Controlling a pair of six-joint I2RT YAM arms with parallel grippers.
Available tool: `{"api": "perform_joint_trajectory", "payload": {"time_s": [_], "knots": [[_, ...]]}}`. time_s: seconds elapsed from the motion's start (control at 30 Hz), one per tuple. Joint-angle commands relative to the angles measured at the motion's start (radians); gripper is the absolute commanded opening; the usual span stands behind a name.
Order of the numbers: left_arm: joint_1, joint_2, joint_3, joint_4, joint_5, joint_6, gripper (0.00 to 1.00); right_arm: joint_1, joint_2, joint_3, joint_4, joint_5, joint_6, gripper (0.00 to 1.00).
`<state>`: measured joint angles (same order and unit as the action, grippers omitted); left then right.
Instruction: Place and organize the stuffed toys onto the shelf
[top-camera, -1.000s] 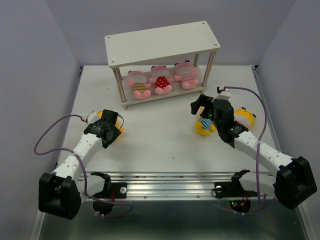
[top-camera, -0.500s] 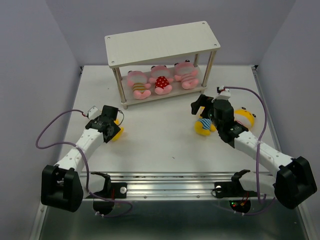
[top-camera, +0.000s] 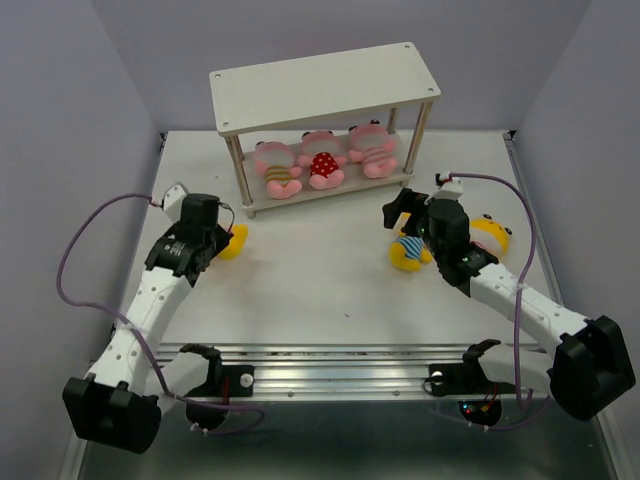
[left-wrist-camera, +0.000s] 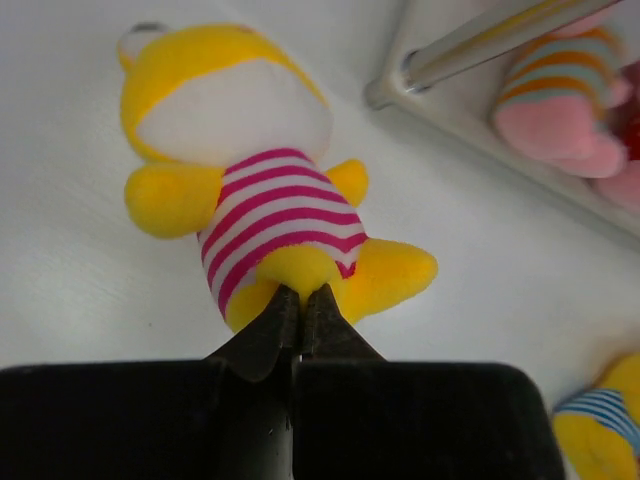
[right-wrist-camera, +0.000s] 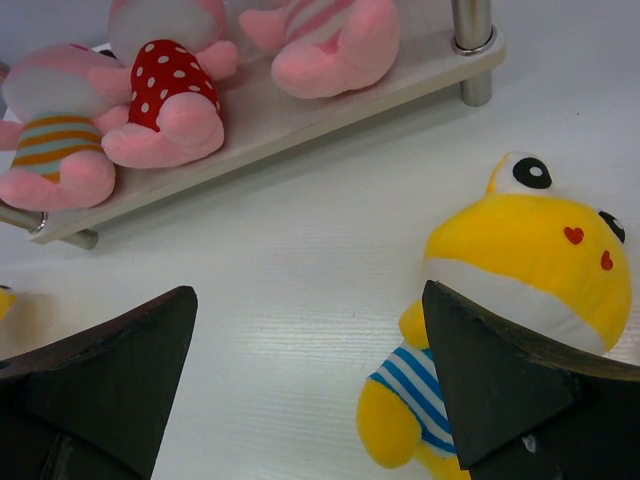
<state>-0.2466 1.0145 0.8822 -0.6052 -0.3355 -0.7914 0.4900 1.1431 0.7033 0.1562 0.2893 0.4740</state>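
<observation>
Soft plush toys (left-wrist-camera: 270, 215), matt wooden shelf (top-camera: 320, 85)

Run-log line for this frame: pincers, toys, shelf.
left pincer: shut on pink-striped yellow toy | right pincer: open, beside blue-striped yellow toy | shelf: three pink toys on lower board

Left gripper (left-wrist-camera: 300, 296): is carried farther out from its base, toward the shelf (top-camera: 325, 92). Pink-striped yellow toy (left-wrist-camera: 270, 215): is drawn along, pinched by one foot, nearer the shelf. Left arm (top-camera: 150, 300): is stretched straighter.
</observation>
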Motion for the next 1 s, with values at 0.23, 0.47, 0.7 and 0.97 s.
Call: {"api": "perform_joint_trajectory", "payload": {"time_s": [0.23,0.47,0.7,0.97], "knots": [[0.004,-0.082,0.52,0.277,0.292,0.331,0.0,-0.008,-0.029,-0.01,0.017,0.008,-0.015,1.0],[0.003,0.191,0.849,0.386,0.639,0.484,0.0,-0.008,-0.031,-0.01,0.017,0.004,-0.02,1.0],[0.004,0.472,1.166,0.377,0.731,0.546,0.0,-0.008,-0.042,-0.011,0.017,0.024,-0.032,1.0],[0.004,0.552,1.097,0.398,0.583,0.483,0.0,-0.008,-0.051,-0.018,0.019,0.036,-0.041,1.0]]}}
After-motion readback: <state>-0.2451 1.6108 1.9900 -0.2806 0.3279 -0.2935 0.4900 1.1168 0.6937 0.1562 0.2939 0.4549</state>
